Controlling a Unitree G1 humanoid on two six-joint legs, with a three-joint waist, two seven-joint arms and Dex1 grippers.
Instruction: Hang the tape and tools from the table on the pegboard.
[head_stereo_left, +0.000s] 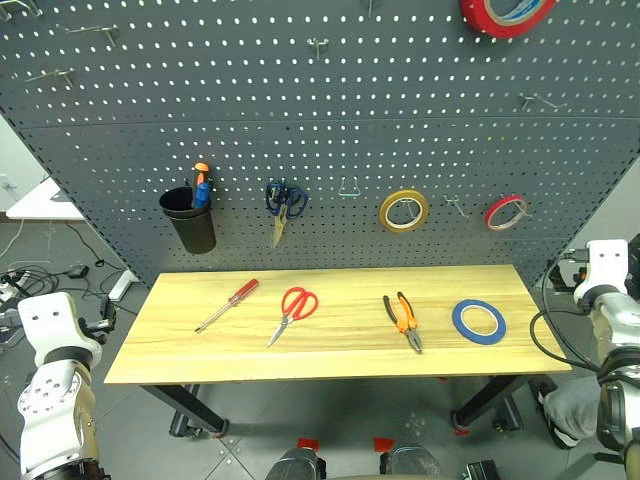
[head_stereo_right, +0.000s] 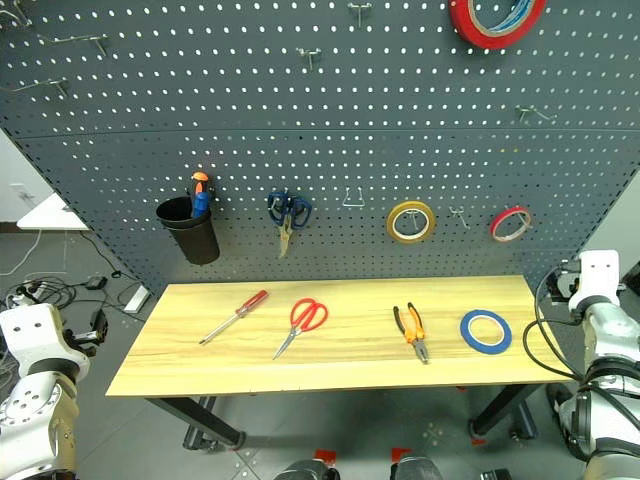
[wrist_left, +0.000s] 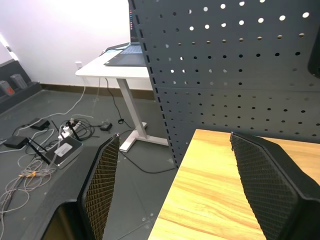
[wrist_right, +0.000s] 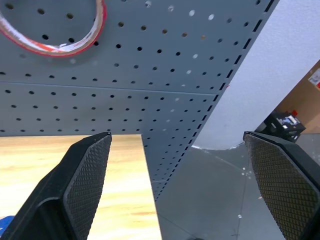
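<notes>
Setting: light wooden table (head_stereo_left: 340, 345) on dark legs, standing against a dark grey pegboard (head_stereo_left: 330, 100) with rows of holes and metal hooks; grey floor with loose cables to the left.
Left gripper (wrist_left: 175, 185): fingers spread wide, nothing between them; the table's left end lies just ahead of and between the fingertips.
Right gripper (wrist_right: 177, 187): fingers fully spread, empty; the table's right end and the board's edge lie beyond the left finger.
Task items: screwdriver (head_stereo_left: 227, 305), red scissors (head_stereo_left: 293, 311), pliers (head_stereo_left: 403, 320) and blue tape (head_stereo_left: 479, 321) lie in a row on the tabletop, apart from one another, none within either pair of fingers; nothing hung yet, in my judgement.
Risks: flat tools sit low on the wood, so closing fingers may slide over them; the tape ring could skate off the near edge if nudged; a handle loop may miss its hook and drop.
Surroundings: black cup (head_stereo_left: 190, 219), blue-handled scissors (head_stereo_left: 284, 203), yellow tape (head_stereo_left: 403, 210), two red tape rings.
Obstructions: occupied hooks limit free places; an empty hook (head_stereo_left: 349, 188) hangs between the blue-handled scissors and yellow tape.
</notes>
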